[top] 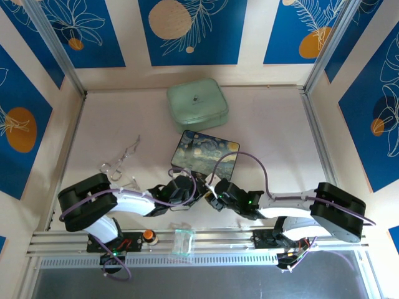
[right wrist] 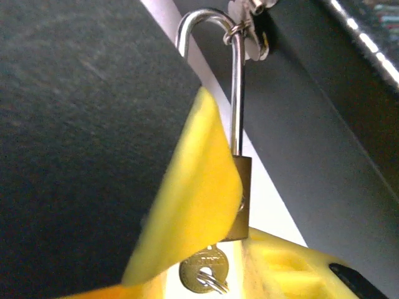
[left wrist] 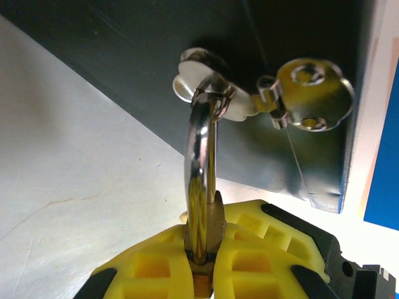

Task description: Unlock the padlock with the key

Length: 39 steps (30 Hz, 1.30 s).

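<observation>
Your left pincer (left wrist: pixel 202 265) is clenching the padlock (left wrist: pixel 201 168) by its small brass body. The ribbed yellow pads (left wrist: pixel 146 268) are pressing in from both sides, which I judge is holding the lock steady for the other arm. From that grip the smooth, mirror-bright U of the shackle is arching up and threading through the staple of the latch (left wrist: pixel 305 93), a stamped, rounded metal plate hinged to the dark wall of the starry-night box (top: pixel 206 152). The padlock is hanging at the box's near edge, around the middle of the bench (top: pixel 124 118), where both arms are meeting.

Your right pincer (top: pixel 219 198) is crowding in from the opposite side, with the left one's soft yellow pad lying across the padlock's flank. The key (right wrist: pixel 202 272) is sitting just under the brass body, its flat round head and tiny ring showing and its blade seemingly seated in the lock. The right pincer is not pinching that head; it is partly open, and I cannot tell whether it is closing. I am judging that turning the key is the step in hand, and that the left hold is there to resist the twist
</observation>
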Each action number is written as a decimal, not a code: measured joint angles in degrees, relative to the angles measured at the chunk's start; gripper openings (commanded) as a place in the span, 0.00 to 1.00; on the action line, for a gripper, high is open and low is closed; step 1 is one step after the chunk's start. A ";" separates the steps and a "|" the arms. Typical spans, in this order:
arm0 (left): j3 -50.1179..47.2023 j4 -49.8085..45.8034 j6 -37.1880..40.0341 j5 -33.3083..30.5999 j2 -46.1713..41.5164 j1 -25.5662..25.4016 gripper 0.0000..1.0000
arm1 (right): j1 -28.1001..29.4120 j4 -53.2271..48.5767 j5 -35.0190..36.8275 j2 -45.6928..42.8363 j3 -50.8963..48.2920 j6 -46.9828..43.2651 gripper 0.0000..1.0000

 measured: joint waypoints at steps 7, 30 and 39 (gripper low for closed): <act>-0.22 -0.13 0.00 -0.09 0.00 0.50 0.00 | 0.42 0.42 0.90 2.75 1.38 -1.95 0.08; -1.14 -4.02 4.15 -0.02 -6.82 0.63 0.00 | -22.64 10.71 -46.80 -0.20 -3.91 12.09 0.04; -1.44 -0.33 3.91 1.18 -5.44 0.66 0.00 | -25.75 9.99 -51.54 -1.42 -4.59 15.39 0.15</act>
